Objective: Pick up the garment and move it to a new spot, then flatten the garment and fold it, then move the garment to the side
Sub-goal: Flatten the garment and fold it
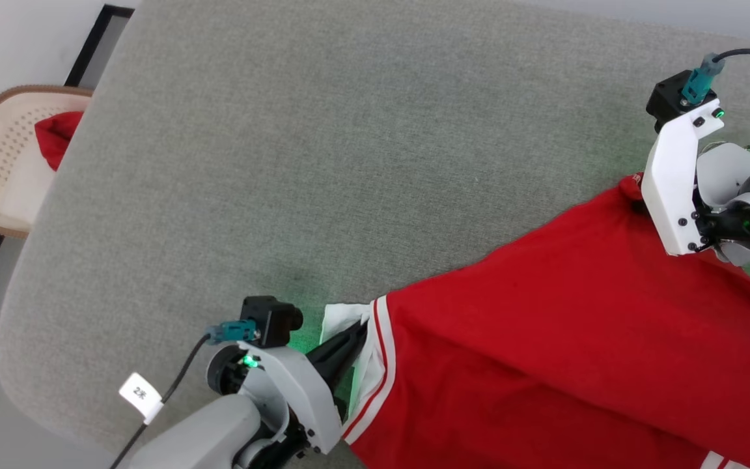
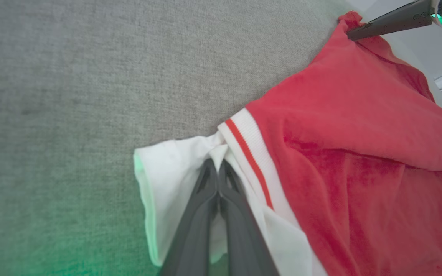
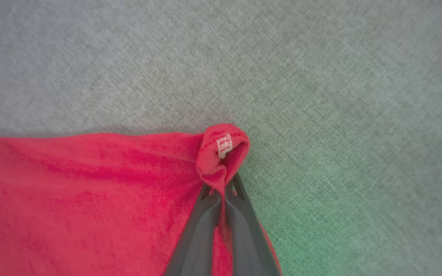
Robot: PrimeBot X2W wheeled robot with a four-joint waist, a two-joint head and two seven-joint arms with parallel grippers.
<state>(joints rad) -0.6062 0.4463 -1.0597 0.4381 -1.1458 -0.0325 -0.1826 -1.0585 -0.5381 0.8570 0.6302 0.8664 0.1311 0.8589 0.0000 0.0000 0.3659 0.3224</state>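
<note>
The garment [image 1: 564, 339] is a red jersey with a white sleeve and red-white striped trim, spread over the lower right of the grey table [image 1: 284, 163]. My left gripper [image 1: 359, 329] is shut on the white sleeve near the striped trim; in the left wrist view its closed fingers [image 2: 218, 168] pinch the sleeve cloth [image 2: 171, 172]. My right gripper [image 3: 221, 189] is shut on a bunched red corner of the garment [image 3: 221, 153] that carries a small white tag. Seen from the head, that corner [image 1: 629, 185] sits beside the right wrist. The lettering is hidden.
A cream basket [image 1: 4, 156] with a small red cloth bundle [image 1: 56, 137] stands off the table's left edge. The table's rounded edge runs down the left. Grey cloth-covered surface stretches above and left of the garment.
</note>
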